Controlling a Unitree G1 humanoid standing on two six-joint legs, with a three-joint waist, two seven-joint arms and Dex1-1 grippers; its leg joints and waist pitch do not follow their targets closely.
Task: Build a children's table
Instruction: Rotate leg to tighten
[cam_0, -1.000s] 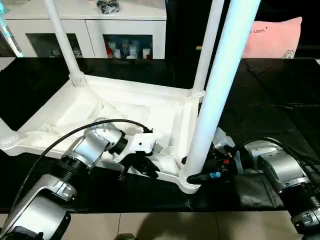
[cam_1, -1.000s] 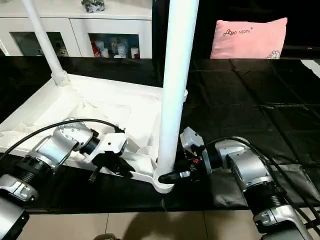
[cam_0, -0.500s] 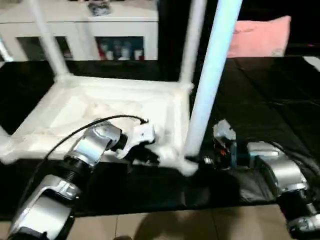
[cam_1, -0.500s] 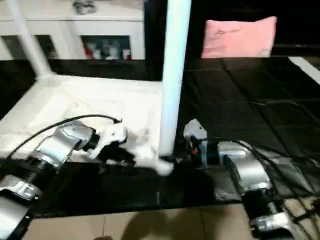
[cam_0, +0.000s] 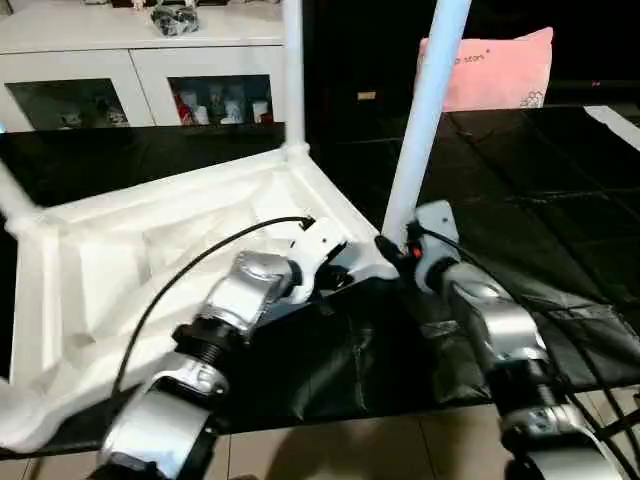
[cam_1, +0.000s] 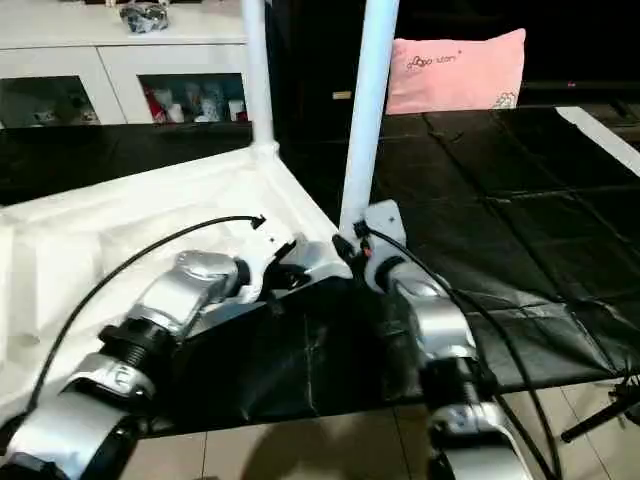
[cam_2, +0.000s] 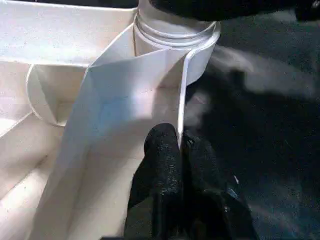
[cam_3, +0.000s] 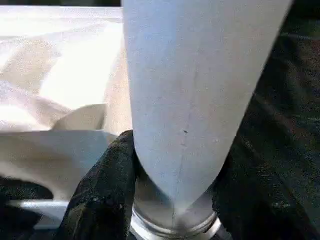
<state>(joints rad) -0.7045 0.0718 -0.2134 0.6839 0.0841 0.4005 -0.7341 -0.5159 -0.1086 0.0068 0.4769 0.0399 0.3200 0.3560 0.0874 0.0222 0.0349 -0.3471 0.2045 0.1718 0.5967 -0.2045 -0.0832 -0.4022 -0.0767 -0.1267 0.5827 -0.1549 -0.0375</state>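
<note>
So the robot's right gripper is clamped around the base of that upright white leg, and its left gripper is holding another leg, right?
Not quite. The left gripper is pinched shut on the thin rim of the tabletop, as the left wrist view shows. The right gripper does clamp the base of the upright leg.

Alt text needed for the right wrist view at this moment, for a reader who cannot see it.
The right gripper closes its two black fingers around the base of a white leg, just above the ringed socket where it enters the upturned tabletop. Black cloth lies beyond.
</note>
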